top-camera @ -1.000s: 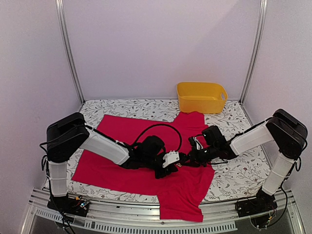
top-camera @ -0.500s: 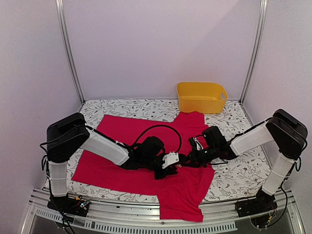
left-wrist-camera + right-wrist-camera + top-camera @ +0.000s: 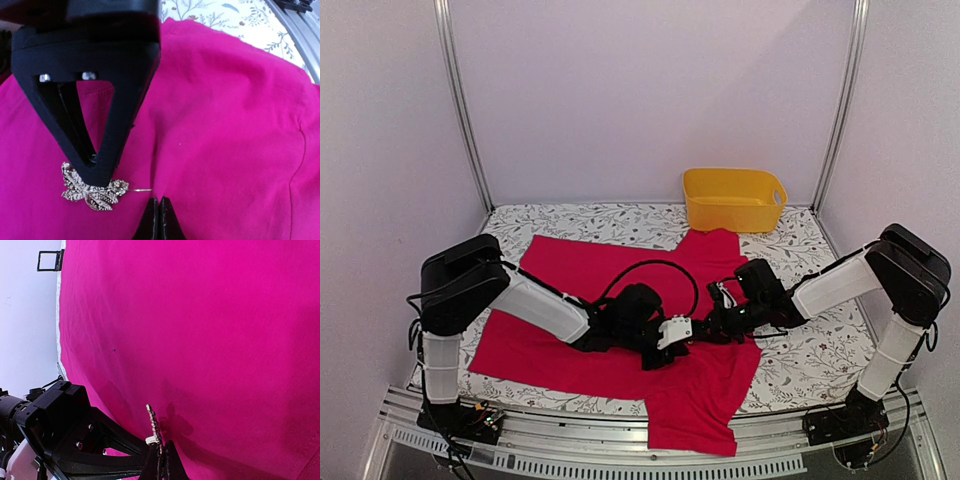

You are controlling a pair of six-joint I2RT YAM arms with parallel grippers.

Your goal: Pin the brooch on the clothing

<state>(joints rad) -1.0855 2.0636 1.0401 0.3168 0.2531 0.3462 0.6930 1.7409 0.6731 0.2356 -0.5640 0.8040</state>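
From above, the brooch (image 3: pixel 89 190) is hidden between the two grippers. It sits on the shirt (image 3: pixel 570 270), near the middle of the table's (image 3: pixel 800 355) near edge. Only the fingertips of the left gripper (image 3: pixel 158 220) show, pressed together at a crease of shirt; whether cloth is pinched is unclear. The right gripper (image 3: pixel 96 171) is clamped on the brooch, which lies lengthwise across the left wrist view, its pin (image 3: pixel 141 190) pointing at the left fingertips. A yellow basket (image 3: pixel 732 215) stands at the far right corner, its near wall hiding its floor.
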